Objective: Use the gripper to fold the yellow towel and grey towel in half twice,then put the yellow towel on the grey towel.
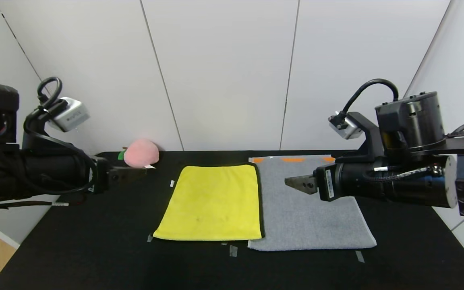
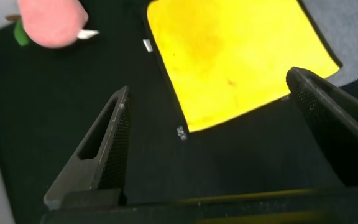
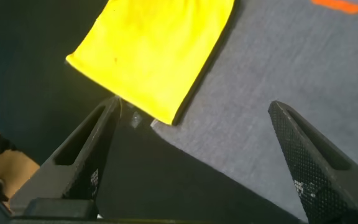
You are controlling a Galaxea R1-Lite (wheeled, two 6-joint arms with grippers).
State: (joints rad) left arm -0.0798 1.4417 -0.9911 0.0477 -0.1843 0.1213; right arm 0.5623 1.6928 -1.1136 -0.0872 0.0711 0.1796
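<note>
Presently raised clear of the cloth, left gripper [image 1: 135, 173] with jaws spread wide and nothing between them, held over bare black table [image 1: 95, 249] on the robot's left, between the pink plush peach [image 1: 141, 153] and the yellow towel [image 1: 214, 203]; probably kept off to the side so the cloth lies unobstructed for the first pinch; likewise right gripper [image 1: 296, 183] with jaws fully parted and empty, hovering above the grey towel [image 1: 308, 219] without touching it, tips pointed toward the seam where the two towels meet. Spread flat and unfolded, yellow towel on the left, grey towel on the right, laid side by side; along the seam the yellow edge appears to lie on or against the grey, exact overlap not resolvable; orange marks [image 1: 293, 159] on the grey towel's far end band. Small tape pieces [image 1: 233, 250] on the table near the towels' near corners, likely reference marks for cloth placement. No fold yet made on either towel; task judged at its start; next move judged to call for lowering a gripper onto a towel edge, pinching a single layer only, since a grasp near the seam risks catching both cloths together.
</note>
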